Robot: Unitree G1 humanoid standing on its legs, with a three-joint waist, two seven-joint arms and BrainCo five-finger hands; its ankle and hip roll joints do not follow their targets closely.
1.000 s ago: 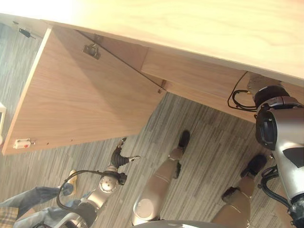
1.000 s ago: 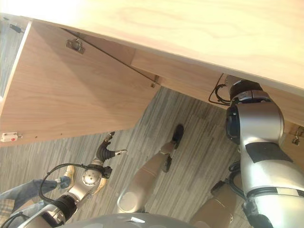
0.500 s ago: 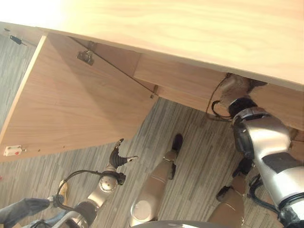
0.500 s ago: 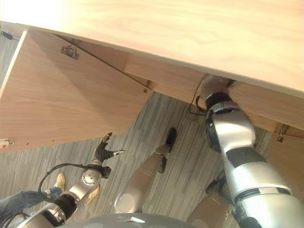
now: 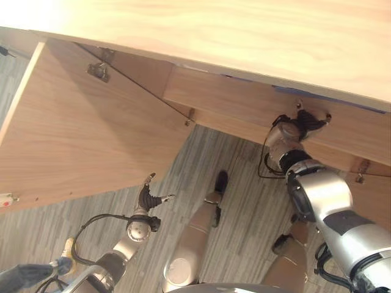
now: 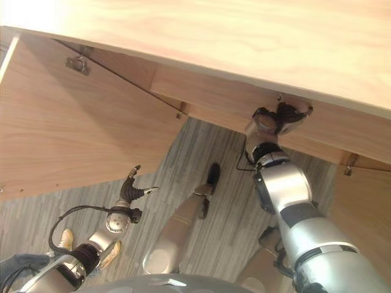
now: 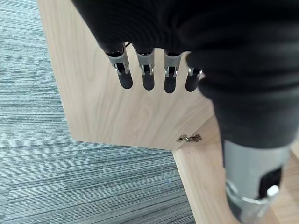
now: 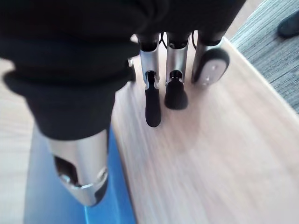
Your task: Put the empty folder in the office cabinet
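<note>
Flat blue folder (image 8: 105, 186) inside the light-wood office cabinet (image 5: 244, 97), beside the right hand (image 8: 173, 88), fingers extended over the shelf board. Left hand (image 5: 147, 196), fingers relaxed, hangs below the cabinet's open door (image 5: 91, 140).

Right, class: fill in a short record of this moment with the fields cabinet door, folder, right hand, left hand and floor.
cabinet door: the left door stands swung open on its hinges
folder: a blue folder lies on the wooden shelf, beside the right hand
right hand: right hand is up at the cabinet, fingers straight over the shelf, holding nothing
left hand: left hand hangs low over the floor, fingers relaxed, empty
floor: grey striped carpet
</note>
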